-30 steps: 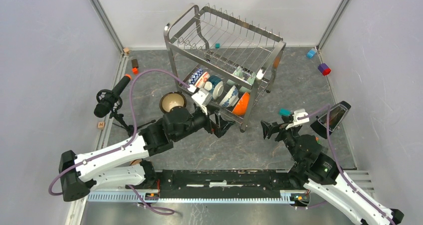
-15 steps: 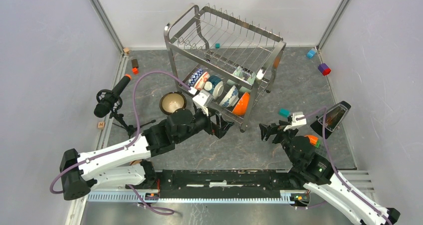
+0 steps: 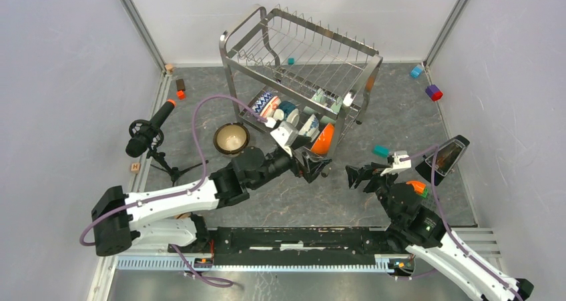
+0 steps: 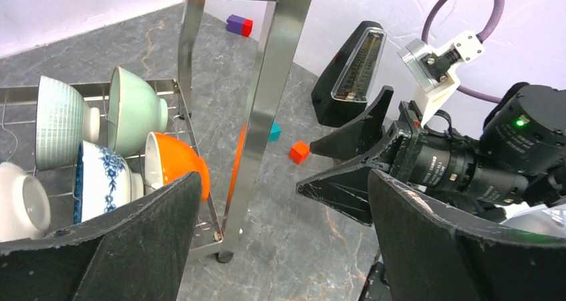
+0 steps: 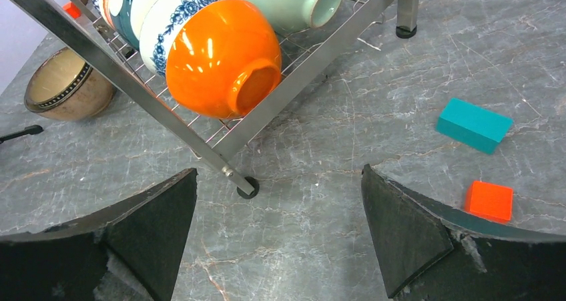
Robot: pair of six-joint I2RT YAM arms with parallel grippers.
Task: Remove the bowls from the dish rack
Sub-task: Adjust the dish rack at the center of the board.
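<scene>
We see the dish rack, a two-tier frame of shiny steel wire with flat square posts, standing at the back of the grey, marble-veined table. Its upper tier is bare prongs. On the lower tier the bowls lie tipped on their sides in a tight row. A glossy orange bowl is nearest the corner post, its round foot ring facing outward. Behind it, a blue-and-white patterned bowl presses against it. A smooth pale green bowl lies further back, with a ribbed pale green bowl and a plain white bowl beyond.

One dark brown bowl, cream and speckled inside, sits upright on the table left of the rack.

The left gripper hangs at the rack's near corner. Its matte black wedge fingers are spread wide and grasp nothing. We cannot tell whether they touch the post.

The right gripper hovers just right of that corner, likewise splayed and empty. A teal rectangular block and a small orange cube lie on the stone-like surface nearby.
</scene>
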